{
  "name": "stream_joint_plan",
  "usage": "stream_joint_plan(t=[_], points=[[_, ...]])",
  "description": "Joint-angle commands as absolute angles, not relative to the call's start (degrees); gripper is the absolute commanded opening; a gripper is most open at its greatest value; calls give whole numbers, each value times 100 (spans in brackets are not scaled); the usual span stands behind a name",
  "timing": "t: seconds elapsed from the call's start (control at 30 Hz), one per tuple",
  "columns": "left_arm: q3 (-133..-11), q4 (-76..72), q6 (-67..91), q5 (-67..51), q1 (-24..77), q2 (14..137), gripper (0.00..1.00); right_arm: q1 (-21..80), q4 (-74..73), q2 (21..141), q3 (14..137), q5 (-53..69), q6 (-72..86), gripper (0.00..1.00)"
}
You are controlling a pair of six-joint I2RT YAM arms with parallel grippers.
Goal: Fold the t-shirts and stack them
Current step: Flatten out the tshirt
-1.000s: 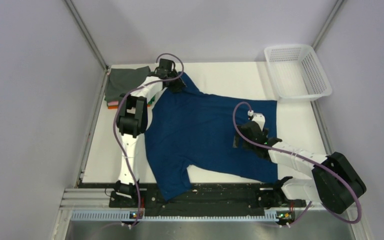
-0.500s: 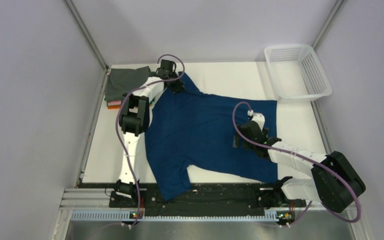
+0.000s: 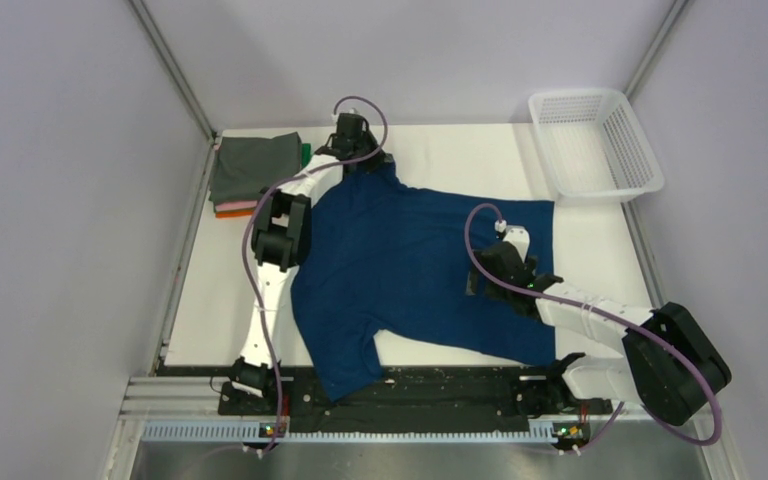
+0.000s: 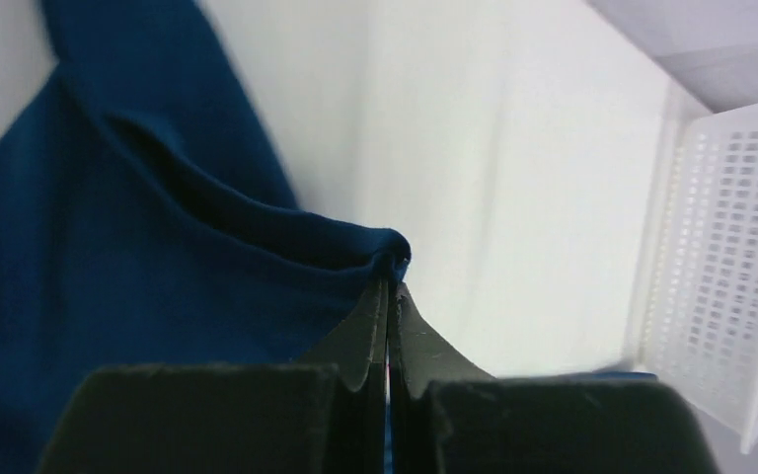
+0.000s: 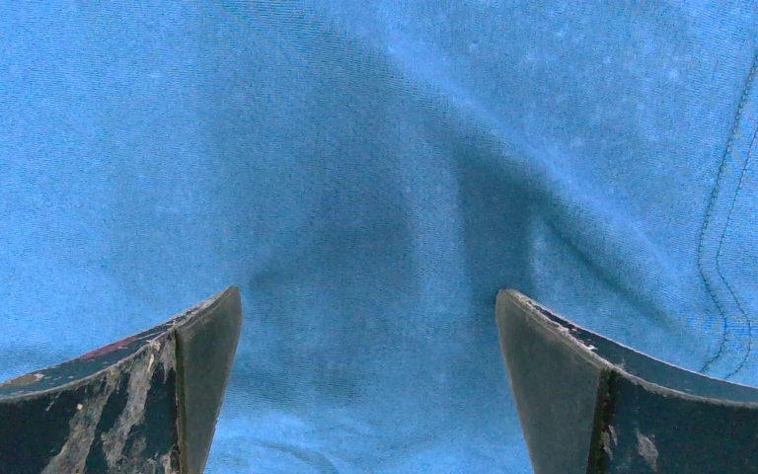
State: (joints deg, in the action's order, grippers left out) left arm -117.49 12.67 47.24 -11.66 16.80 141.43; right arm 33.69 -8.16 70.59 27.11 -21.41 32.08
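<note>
A navy blue t-shirt [image 3: 400, 260] lies spread flat across the white table, with no print showing. My left gripper [image 3: 370, 162] is at the shirt's far left corner, shut on a pinch of navy cloth [image 4: 391, 269] by the sleeve. My right gripper [image 3: 478, 283] hovers low over the shirt's right half, wide open, with only blue fabric [image 5: 355, 148] between its fingers. A stack of folded t-shirts [image 3: 250, 170] sits at the far left of the table. Grey is on top, with pink and orange edges below and a green edge beside it.
A white mesh basket [image 3: 590, 145] stands at the far right corner and shows at the right of the left wrist view [image 4: 720, 267]. Grey walls and metal posts close in the table. Bare white table [image 3: 460, 150] lies between my left gripper and the basket.
My left gripper has closed on the shirt's far corner and moved right, away from the folded stack, drawing the cloth with it. The right arm has not moved.
</note>
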Motion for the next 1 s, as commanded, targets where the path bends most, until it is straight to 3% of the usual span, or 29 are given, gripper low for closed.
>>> stream_joint_plan(t=[0.0, 0.1, 0.13, 0.17, 0.2, 0.23, 0.3, 0.37, 0.4, 0.67, 0.8, 0.97], points=[[-12582, 165, 4893, -1523, 1792, 14690, 0, 3375, -924, 7149, 2768, -2235, 3193, 99], [-13240, 87, 4770, -1352, 1951, 15139, 0, 3373, -900, 7283, 2765, -2268, 3175, 99], [-13369, 54, 4738, -1360, 1985, 15251, 7, 3362, -892, 7333, 2775, -2269, 3173, 99], [-13434, -39, 4746, -1367, 2006, 15322, 23, 3358, -900, 7377, 2777, -2273, 3173, 99], [-13437, -168, 4783, -1371, 2009, 15363, 51, 3360, -905, 7414, 2778, -2276, 3179, 99], [-13438, -238, 4816, -1347, 2012, 15381, 68, 3358, -904, 7423, 2777, -2265, 3179, 99], [-13460, -362, 4806, -1331, 2006, 15377, 74, 3360, -901, 7403, 2777, -2259, 3177, 99], [-13574, -384, 4760, -1332, 2010, 15330, 94, 3362, -880, 7345, 2763, -2253, 3192, 99], [-13613, -385, 4730, -1356, 2007, 15281, 98, 3354, -877, 7301, 2758, -2239, 3193, 99], [-13321, 139, 3854, -1655, 2173, 14232, 99, 3357, -874, 6960, 2687, -2154, 3270, 99], [-11752, 431, 3452, -1402, 2174, 13049, 99, 3353, -973, 6659, 2700, -2154, 3263, 99], [-10087, 822, 3196, -106, 2131, 11969, 99, 3349, -1138, 6242, 2867, -2172, 3324, 99]])
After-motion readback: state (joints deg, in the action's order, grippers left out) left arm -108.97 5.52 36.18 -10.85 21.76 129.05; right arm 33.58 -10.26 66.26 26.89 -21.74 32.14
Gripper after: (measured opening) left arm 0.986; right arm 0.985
